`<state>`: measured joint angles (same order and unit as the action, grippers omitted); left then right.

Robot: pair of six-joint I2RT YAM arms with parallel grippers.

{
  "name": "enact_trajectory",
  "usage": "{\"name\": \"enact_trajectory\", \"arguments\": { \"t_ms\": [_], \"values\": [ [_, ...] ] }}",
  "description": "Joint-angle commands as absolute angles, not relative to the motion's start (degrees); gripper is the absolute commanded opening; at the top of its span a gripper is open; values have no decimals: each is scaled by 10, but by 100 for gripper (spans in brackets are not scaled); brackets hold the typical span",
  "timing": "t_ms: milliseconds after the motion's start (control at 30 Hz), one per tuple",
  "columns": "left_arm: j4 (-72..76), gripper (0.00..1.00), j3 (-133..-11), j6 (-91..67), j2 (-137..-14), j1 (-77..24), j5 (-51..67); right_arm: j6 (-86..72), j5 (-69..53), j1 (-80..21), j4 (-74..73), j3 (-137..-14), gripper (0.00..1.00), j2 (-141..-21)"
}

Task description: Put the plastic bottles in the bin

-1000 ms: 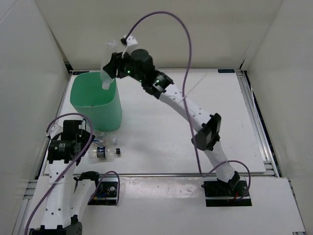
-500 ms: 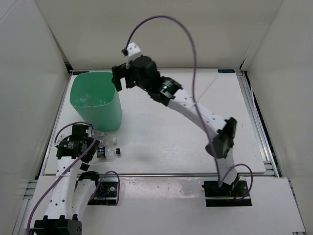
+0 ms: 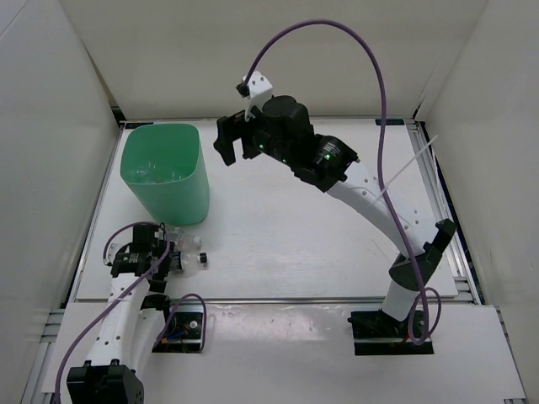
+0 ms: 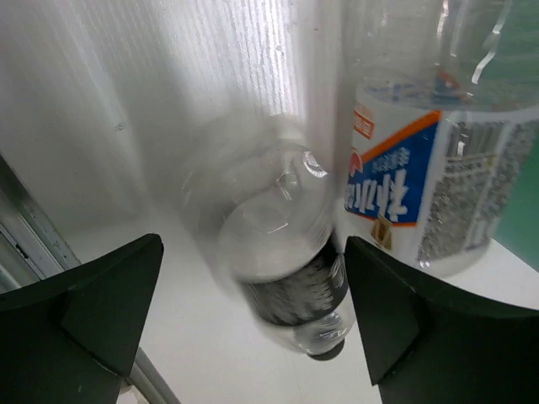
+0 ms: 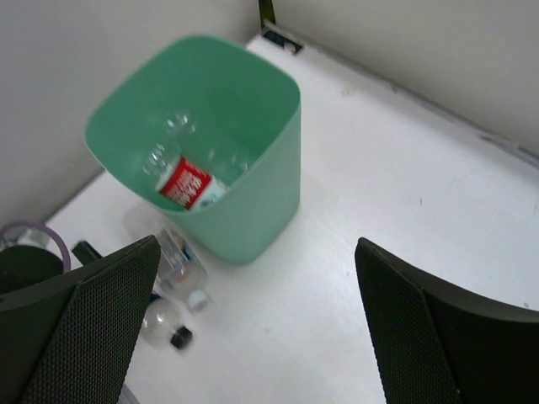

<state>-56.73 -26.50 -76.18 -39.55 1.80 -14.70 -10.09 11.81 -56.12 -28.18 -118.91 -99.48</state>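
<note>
The right claw (image 5: pixel 257 252) is held spread and empty above the bench (image 5: pixel 404 185), near the bin (image 5: pixel 253 194), in which a red-labelled bottle (image 5: pixel 185 183) is seen. The left claw (image 4: pixel 253 252) is spread over a blurred, apparently dark-labelled bottle (image 4: pixel 286 278), which is seen just beside a blue-labelled bottle (image 4: pixel 421 185).

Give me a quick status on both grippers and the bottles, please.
Left gripper open, over lying bottle. Right gripper open, empty, above table. Red-labelled bottle in bin; second bottle beside bin. Nothing blocking.
</note>
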Motion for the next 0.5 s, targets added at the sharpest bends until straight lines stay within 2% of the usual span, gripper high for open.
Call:
{"name": "enact_trajectory", "arguments": {
  "t_ms": [0,33,100,267,300,433,467],
  "values": [
    [-519,100,-242,-774,-417,25,-144,-92,116,-563,-302,-1173,100,-970],
    [-519,85,-235,-774,-417,25,-137,-92,116,-563,-310,-1173,100,-970],
    [-538,75,-242,-782,-423,25,-137,-92,122,-563,-319,-1173,100,-970],
    [-666,60,-341,-793,-379,25,-156,-98,159,-563,-337,-1168,100,-965],
    [-688,54,-361,-803,-371,25,-163,-98,164,-563,-337,-1163,100,-965],
    [-800,44,-528,-794,-354,25,-189,-108,179,-563,-343,-1157,100,-965],
    [-810,44,-563,-785,-354,25,-194,-114,185,-563,-350,-1157,100,-965]
  ]
}}
